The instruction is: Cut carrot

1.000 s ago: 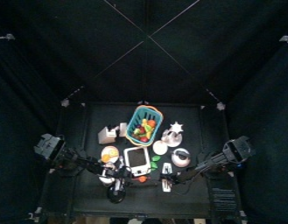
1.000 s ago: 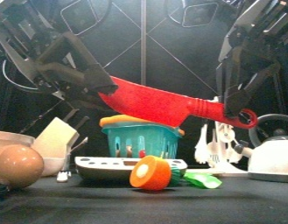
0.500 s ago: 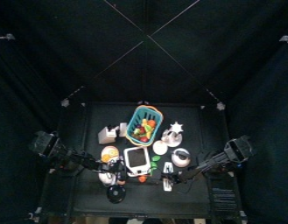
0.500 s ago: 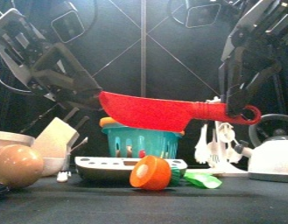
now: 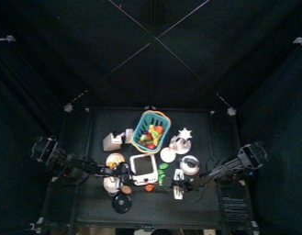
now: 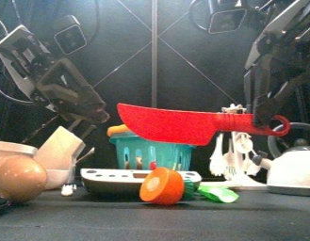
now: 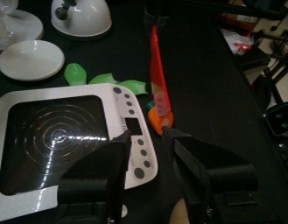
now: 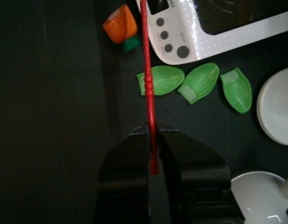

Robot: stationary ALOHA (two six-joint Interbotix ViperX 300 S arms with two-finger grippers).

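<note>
Right gripper point(image 8: 152, 166) clenched on red plastic knife point(image 6: 183, 120), blade level above stubby orange carrot point(image 6: 161, 185). Left gripper point(image 7: 152, 157) released, empty.

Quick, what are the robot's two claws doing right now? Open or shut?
Left gripper: open, holding nothing.
Right gripper: shut on the red knife, held level above the carrot.

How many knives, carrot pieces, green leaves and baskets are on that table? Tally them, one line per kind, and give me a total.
Red plastic knife: 1
Stubby orange carrot piece: 1
Flat green plastic leaves: 3
Teal slatted plastic basket: 1
Total: 6
</note>
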